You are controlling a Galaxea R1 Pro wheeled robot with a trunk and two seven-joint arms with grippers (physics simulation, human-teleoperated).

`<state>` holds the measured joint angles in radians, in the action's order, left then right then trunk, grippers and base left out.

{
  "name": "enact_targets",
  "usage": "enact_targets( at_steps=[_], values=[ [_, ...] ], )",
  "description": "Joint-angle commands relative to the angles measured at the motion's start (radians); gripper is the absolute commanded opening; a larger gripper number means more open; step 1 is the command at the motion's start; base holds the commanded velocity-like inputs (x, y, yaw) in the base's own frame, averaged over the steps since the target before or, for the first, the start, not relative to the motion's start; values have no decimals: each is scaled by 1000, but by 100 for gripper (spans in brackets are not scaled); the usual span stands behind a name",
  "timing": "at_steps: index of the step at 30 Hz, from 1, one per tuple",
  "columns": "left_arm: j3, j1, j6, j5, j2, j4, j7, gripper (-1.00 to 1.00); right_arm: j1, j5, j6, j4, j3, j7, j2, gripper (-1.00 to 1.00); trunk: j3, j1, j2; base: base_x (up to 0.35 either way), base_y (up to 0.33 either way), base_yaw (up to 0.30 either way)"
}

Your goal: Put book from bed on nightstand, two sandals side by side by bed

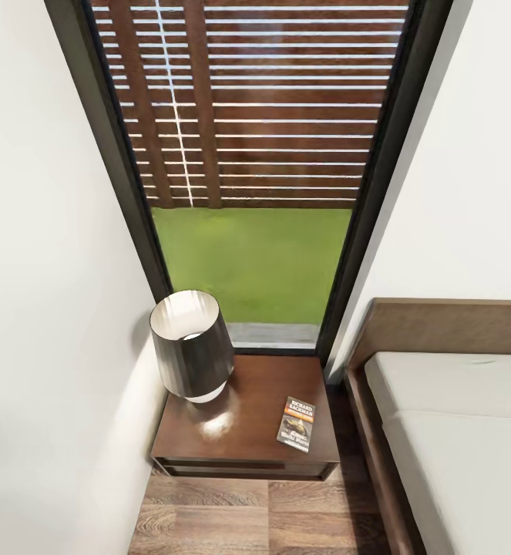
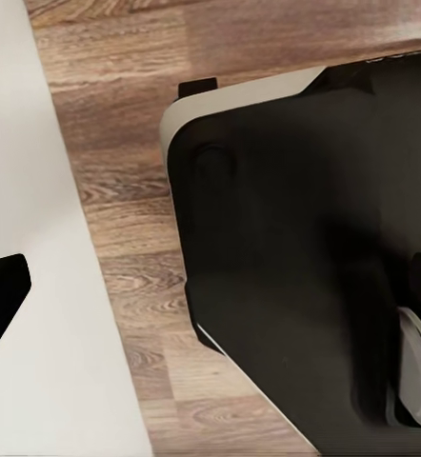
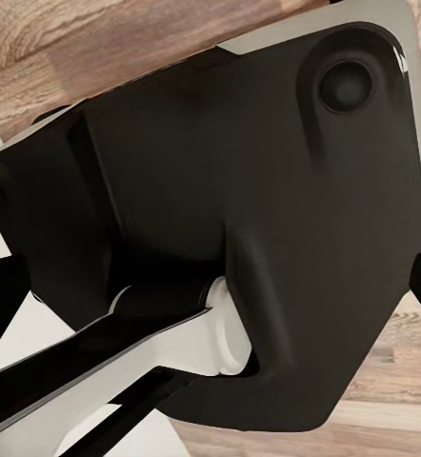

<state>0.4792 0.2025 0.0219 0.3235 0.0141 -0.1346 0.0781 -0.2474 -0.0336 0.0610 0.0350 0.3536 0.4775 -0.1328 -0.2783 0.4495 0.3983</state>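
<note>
The book (image 1: 296,424) is lying flat on the nightstand (image 1: 232,439), near its front right corner, dark cover with an orange band facing up. The nightstand is standing beside the bed (image 1: 448,432), whose light-grey mattress is sitting in a dark wooden frame to the right of the bedroom window (image 1: 247,154).

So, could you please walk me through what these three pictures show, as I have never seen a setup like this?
It is a simulated wheeled robot with two arms. The big picture comes from its head camera, looking down at a corner of a bedroom: a nightstand by the window, with a lamp and a book lying flat on top, and the bed on the right. The other two come from cameras on its wrists, pointing down at the robot's own dark base and the wood floor. Nothing can be seen held.
</note>
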Motion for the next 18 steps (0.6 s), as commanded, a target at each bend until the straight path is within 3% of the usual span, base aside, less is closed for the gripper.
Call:
enact_targets(
  at_steps=[1,18],
  values=[
    [9,-1,2,8,0,0,4,100,-1,-3,3,2,8,3,-1,100,-2,0,2,0,0,0],
    [9,-15,5,9,0,0,3,100,-1,-4,3,2,8,3,-1,100,-2,0,2,0,0,0]
  ],
)
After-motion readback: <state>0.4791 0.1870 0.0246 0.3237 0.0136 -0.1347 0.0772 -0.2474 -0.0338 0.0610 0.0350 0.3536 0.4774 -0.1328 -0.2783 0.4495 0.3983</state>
